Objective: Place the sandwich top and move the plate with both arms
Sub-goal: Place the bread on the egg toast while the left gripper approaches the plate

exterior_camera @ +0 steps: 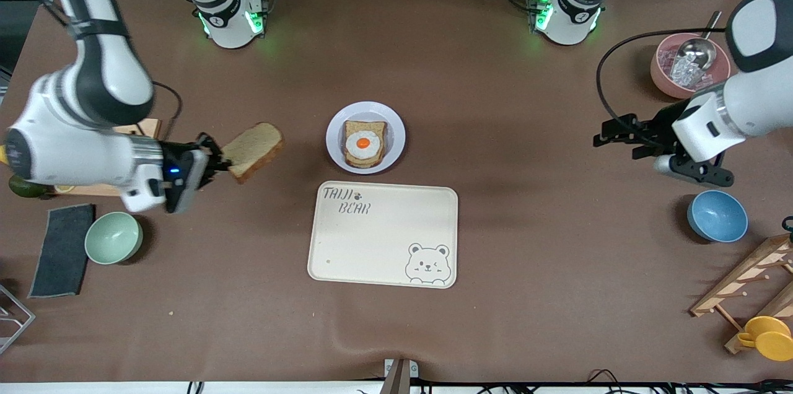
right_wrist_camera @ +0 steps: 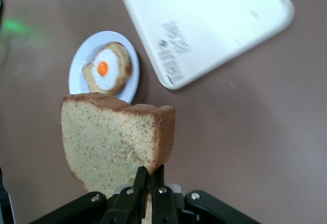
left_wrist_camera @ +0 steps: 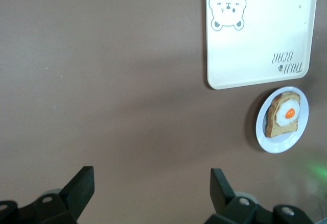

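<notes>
My right gripper [exterior_camera: 224,164] is shut on the sandwich top [exterior_camera: 253,150], a plain brown bread slice, and holds it in the air over bare table toward the right arm's end, beside the plate. In the right wrist view the slice [right_wrist_camera: 115,140] stands pinched at one corner between the fingers [right_wrist_camera: 150,180]. The pale plate [exterior_camera: 394,123] sits mid-table bearing a bread slice with a fried egg [exterior_camera: 363,143]; it also shows in the right wrist view [right_wrist_camera: 80,64] and the left wrist view [left_wrist_camera: 301,124]. My left gripper [exterior_camera: 604,134] is open and empty, hovering toward the left arm's end.
A cream bear tray [exterior_camera: 383,234] lies nearer the camera than the plate. A green bowl [exterior_camera: 113,237] and dark cloth [exterior_camera: 62,249] lie under the right arm. A blue bowl [exterior_camera: 717,215], pink bowl with scoop [exterior_camera: 683,64] and wooden rack [exterior_camera: 751,287] stand at the left arm's end.
</notes>
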`<action>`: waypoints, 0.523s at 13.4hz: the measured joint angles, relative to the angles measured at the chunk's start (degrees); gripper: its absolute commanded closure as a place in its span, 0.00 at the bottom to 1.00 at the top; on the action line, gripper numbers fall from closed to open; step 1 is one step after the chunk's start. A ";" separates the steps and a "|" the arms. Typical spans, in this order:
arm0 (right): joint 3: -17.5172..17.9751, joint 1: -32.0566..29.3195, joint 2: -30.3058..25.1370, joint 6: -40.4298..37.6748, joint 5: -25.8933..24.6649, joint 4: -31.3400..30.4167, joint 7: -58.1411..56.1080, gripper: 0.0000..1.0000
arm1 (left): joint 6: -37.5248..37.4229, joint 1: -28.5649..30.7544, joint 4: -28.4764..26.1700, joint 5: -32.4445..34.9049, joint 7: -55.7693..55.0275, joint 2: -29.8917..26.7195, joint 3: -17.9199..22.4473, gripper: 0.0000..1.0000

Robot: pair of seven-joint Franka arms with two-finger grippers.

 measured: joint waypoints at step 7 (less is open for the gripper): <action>-0.18 19.84 16.77 0.66 -8.14 18.53 -3.52 1.00 | 12.64 -0.64 -11.24 -6.79 0.06 2.68 -5.76 0.00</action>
